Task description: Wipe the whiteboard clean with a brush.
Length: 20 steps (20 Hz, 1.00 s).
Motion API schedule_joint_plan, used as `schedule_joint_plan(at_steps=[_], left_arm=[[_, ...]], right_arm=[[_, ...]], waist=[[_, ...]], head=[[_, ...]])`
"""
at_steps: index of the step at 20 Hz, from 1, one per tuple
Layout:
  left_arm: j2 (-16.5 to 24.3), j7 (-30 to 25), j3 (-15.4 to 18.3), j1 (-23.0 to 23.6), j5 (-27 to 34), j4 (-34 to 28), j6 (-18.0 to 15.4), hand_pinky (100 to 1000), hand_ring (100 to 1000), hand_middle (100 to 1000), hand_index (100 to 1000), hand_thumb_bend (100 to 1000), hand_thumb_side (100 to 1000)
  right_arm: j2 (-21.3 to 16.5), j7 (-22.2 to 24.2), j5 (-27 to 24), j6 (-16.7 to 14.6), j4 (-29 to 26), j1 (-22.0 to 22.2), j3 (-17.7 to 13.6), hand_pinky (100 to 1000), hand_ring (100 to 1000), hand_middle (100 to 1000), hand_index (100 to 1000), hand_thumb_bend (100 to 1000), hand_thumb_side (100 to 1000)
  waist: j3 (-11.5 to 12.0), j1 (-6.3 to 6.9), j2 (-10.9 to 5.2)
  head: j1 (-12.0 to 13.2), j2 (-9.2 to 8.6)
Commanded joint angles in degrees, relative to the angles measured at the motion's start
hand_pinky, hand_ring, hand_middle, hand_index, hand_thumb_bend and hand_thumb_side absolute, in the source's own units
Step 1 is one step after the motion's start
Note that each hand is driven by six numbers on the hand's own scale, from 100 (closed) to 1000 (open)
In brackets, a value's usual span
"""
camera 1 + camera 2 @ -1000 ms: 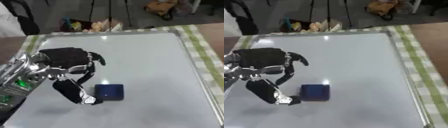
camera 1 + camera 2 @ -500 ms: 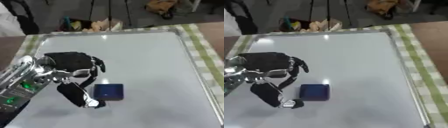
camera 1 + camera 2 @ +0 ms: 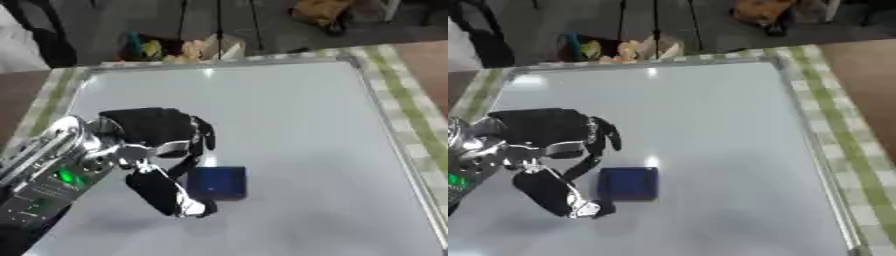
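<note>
A dark blue square brush (image 3: 216, 183) lies flat on the whiteboard (image 3: 289, 115), near its middle front. My left hand (image 3: 153, 132) hovers just left of the brush, fingers curved above its left edge and the thumb (image 3: 166, 195) reaching down beside its lower left corner. The hand is spread around that side of the brush without closing on it. The board surface looks plain and glossy, with light glare spots. My right hand shows in no view.
The whiteboard has a metal frame (image 3: 398, 150) and lies on a green checked cloth (image 3: 420, 107). Beyond the far edge are tripod legs (image 3: 219, 20), a bag of bright items (image 3: 175, 47) and a dark-clothed figure at top left.
My left hand has slid slightly down and toward the viewer beside the brush. The brush has stayed in place on the board.
</note>
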Motion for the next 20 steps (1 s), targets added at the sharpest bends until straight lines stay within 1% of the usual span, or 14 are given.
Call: schedule_joint_plan(at_steps=[1,4,5,9,13,20], left_arm=[[0.3,0.8,0.1,-0.9,-1.5,-0.4,0.7,599,761,805,224,372,511],[-0.1,2.2,-0.1,-0.8,-2.5,0.7,0.1,590,761,812,219,350,490],[-0.3,2.8,0.0,-0.8,-2.5,1.0,0.1,575,753,804,212,343,481],[-0.6,5.7,-0.1,-0.5,-2.0,2.6,0.6,553,736,780,201,362,487],[-1.0,7.5,-0.5,-0.2,-0.7,4.8,0.6,550,735,774,201,369,491],[-1.6,8.7,-0.7,0.0,2.6,7.4,0.6,542,728,764,199,355,494]], right_arm=[[-0.6,0.4,0.0,0.0,-0.9,-0.6,-0.1,709,667,557,776,100,787],[-0.6,0.4,0.0,0.0,-0.9,-0.7,-0.1,710,667,557,776,100,787],[-0.6,0.4,0.0,0.0,-0.9,-0.7,-0.1,710,667,557,777,100,787],[-0.5,0.5,0.0,0.0,-0.9,-0.8,-0.1,711,667,556,777,100,787],[-0.3,0.6,0.0,0.1,-0.9,-0.8,0.0,711,667,556,778,100,788],[-0.2,0.6,0.2,0.2,-0.9,-0.9,0.1,712,668,555,778,100,788]], waist=[[-0.1,-0.20,-0.92],[-0.2,-0.17,-0.81],[-0.2,-0.18,-0.77],[-0.2,-0.19,-0.59],[-0.2,-0.18,-0.39],[-0.3,-0.22,-0.17]], head=[[0.1,-0.78],[0.1,-0.84],[0.1,-0.88],[0.1,-0.94],[0.1,-0.95],[0.0,-1.08]])
